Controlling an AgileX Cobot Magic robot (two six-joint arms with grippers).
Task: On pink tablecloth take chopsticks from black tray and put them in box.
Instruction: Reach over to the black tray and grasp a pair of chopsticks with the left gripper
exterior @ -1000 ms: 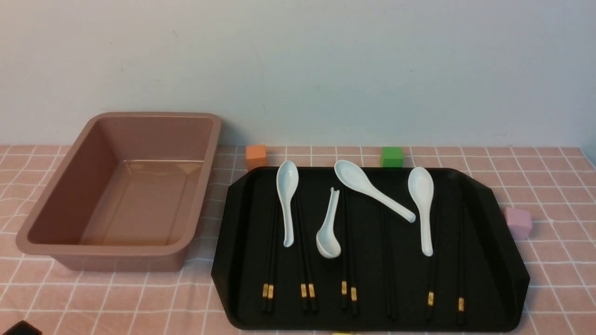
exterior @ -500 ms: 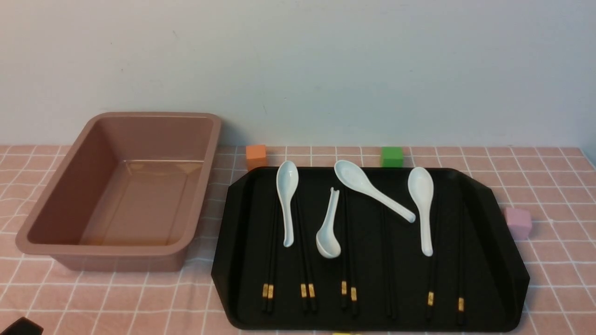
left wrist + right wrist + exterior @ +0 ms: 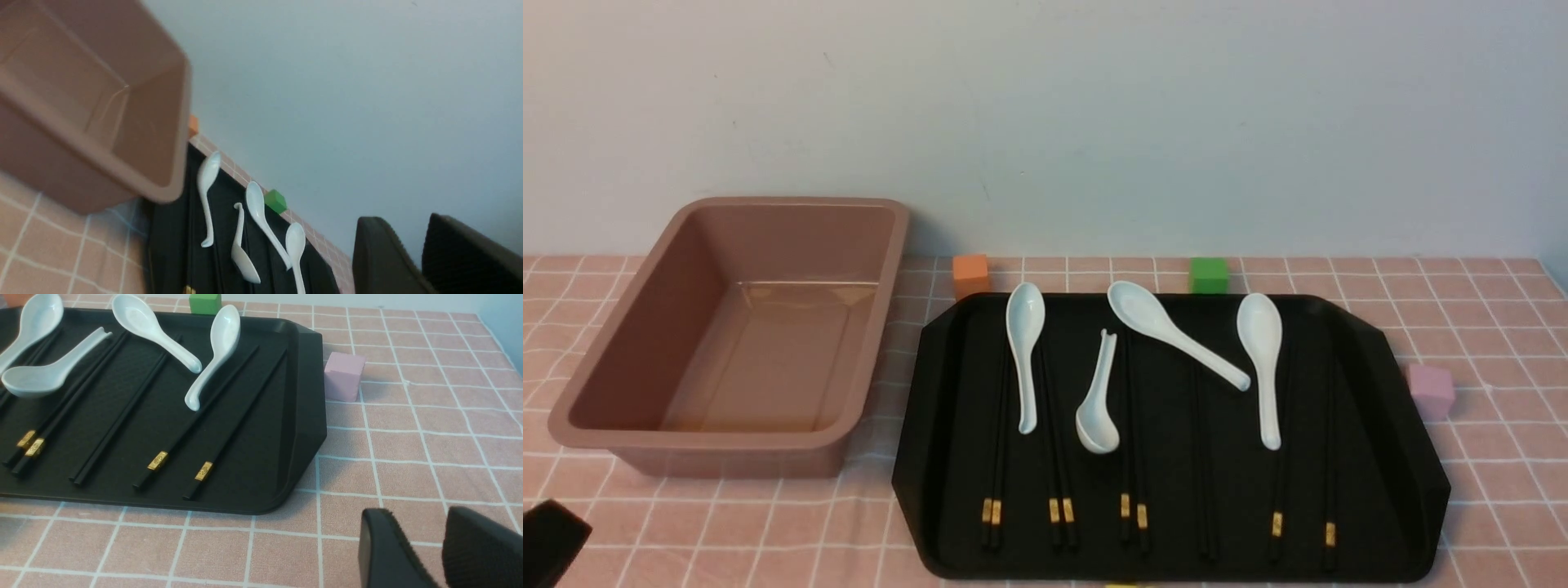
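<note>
Chopsticks (image 3: 1131, 457) on black tray (image 3: 1388, 425) | left gripper (image 3: 425, 261), right gripper (image 3: 443, 555) well apart, both narrowly parted, empty

Left arm: only a dark, matte black corner of the left gripper (image 3: 551, 541) enters the front view, at roughly 8 o'clock from frame centre, low at the near edge. In the left wrist view the two black ribbed fingers (image 3: 384, 261) stand a narrow gap apart, gripping nothing. Right arm: not visible in the front view. In the right wrist view the black ribbed right gripper (image 3: 439, 551) shows two fingers, also narrowly parted, with nothing between them. No contact with any object is visible for either gripper.
</note>
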